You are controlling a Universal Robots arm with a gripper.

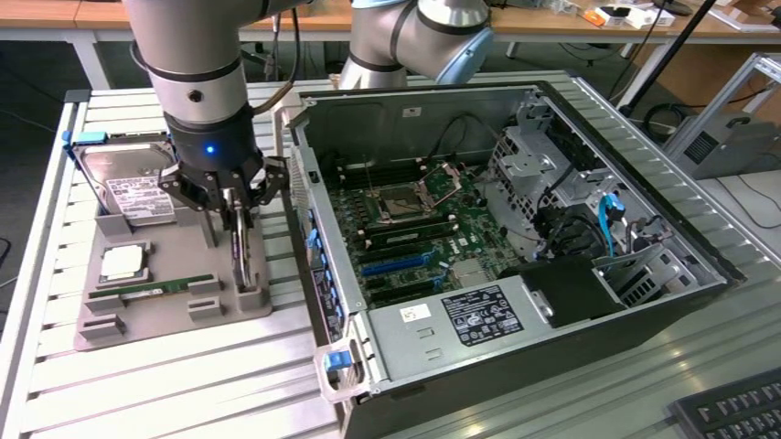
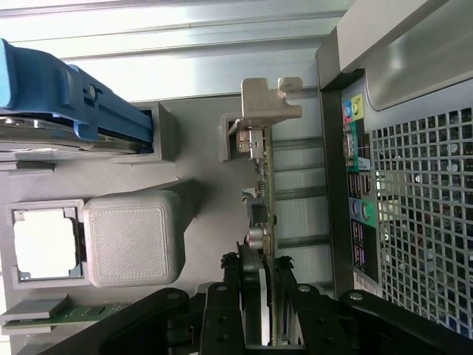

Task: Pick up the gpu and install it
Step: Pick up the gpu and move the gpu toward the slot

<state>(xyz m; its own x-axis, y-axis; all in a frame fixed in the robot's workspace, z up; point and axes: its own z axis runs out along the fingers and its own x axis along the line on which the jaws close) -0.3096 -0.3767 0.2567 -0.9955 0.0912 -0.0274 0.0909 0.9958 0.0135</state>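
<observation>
Gripper (image 1: 236, 224) down over the grey parts holder (image 1: 183, 320) on the desk (image 1: 183, 393), just beside the open computer case (image 1: 390, 114).

The gpu (image 1: 244, 261) stands edge-on in its slot in the holder, not yet lifted. In the wrist view the gpu (image 2: 263, 192) runs away from the gripper (image 2: 260, 314), with its silver end bracket (image 2: 270, 107) at the far end by the holder's posts.

Jaws: one on each face of the card, pinching it at the black cooler, as far as I can judge.

Also in the holder: hard drive (image 1: 128, 183), CPU (image 1: 123, 262), memory stick (image 1: 159, 288), all apart from the jaws.

Risks, as judgement:
- The grip looks to sit toward one end of the card, so the free bracket end may sag or swing.
- A tilted pull could snag the bracket on the holder posts, or drag the holder with it.
- The case wall is close, so a sideways swing could knock the card against it.
- Any twist in the jaws would leave the card's edge skewed to the blue expansion slot (image 1: 397, 265) on the motherboard (image 1: 415, 242).
</observation>
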